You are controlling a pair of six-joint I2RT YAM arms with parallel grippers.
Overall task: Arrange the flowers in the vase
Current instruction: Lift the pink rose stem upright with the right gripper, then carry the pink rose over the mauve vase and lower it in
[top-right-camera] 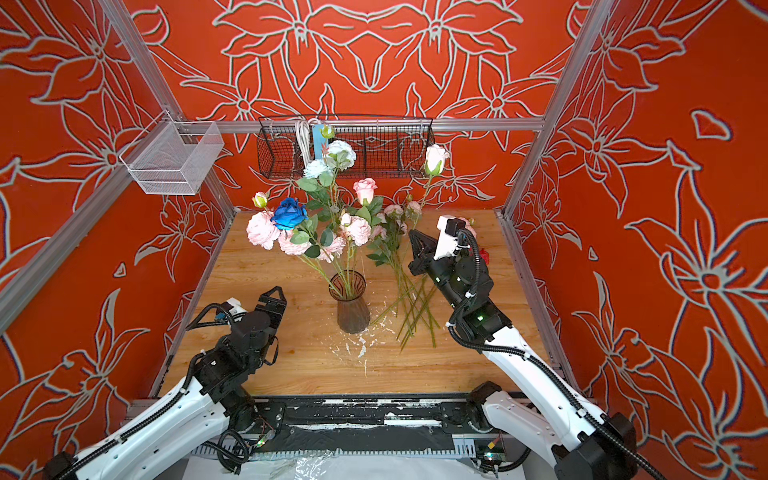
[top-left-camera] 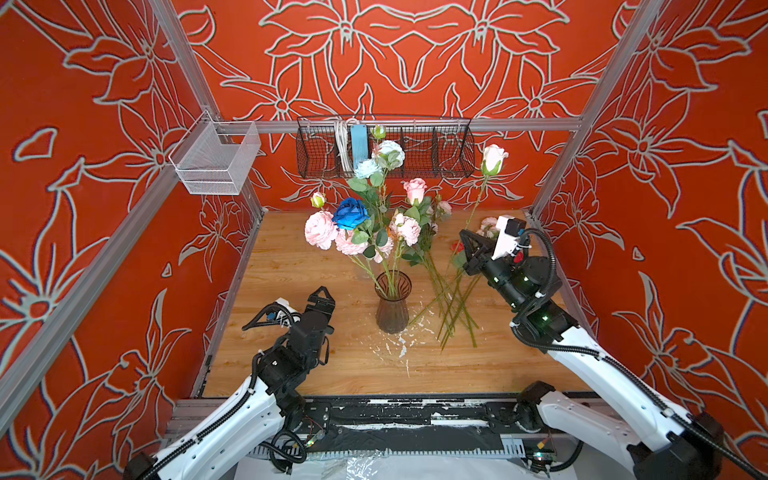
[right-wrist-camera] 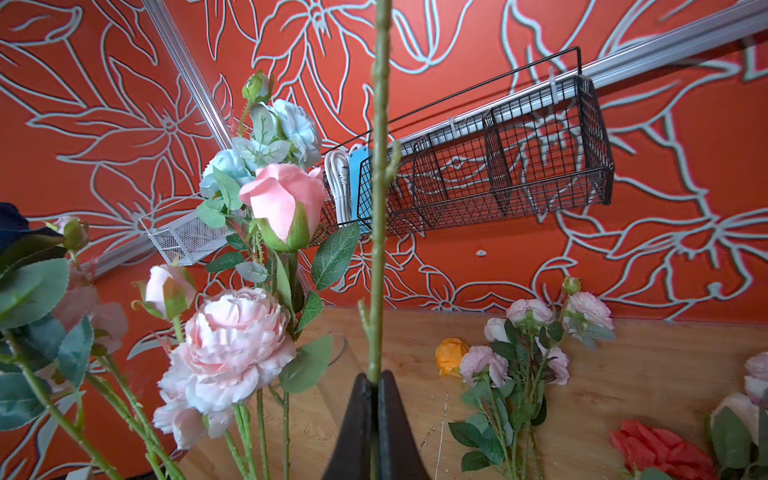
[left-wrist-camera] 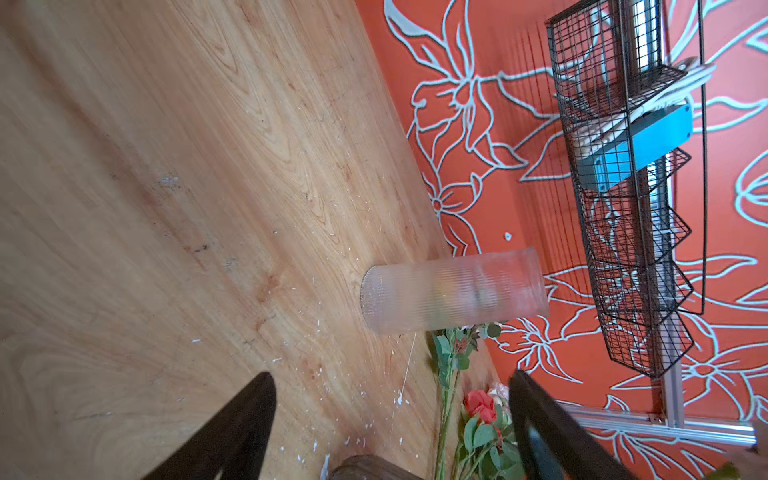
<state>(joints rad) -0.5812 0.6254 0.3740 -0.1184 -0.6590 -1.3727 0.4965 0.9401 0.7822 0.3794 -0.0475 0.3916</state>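
- Bare wooden tabletop (top-left-camera: pixel 291 266) lies open left of the smoky ribbed glass vase (top-left-camera: pixel 392 307), which holds a pink-and-blue bouquet (top-left-camera: pixel 365 224).
- Loose long-stemmed flowers (top-left-camera: pixel 453 299) crowd the vase's right side.
- Right gripper (right-wrist-camera: pixel 375 380), raised, pinches a green-stemmed white rose (top-left-camera: pixel 493 160) upright.
- Left gripper (top-left-camera: pixel 322 295) sits low, spread wide, empty.

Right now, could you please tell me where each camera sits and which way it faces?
Top views: overhead, near side, looking down and back; left gripper and right gripper show.
Left wrist: low, facing a clear ribbed cylinder; its open fingers show.
Right wrist: raised, facing the back wall; jaws shut on the white rose's stem.
Shared: all see the black wire basket.
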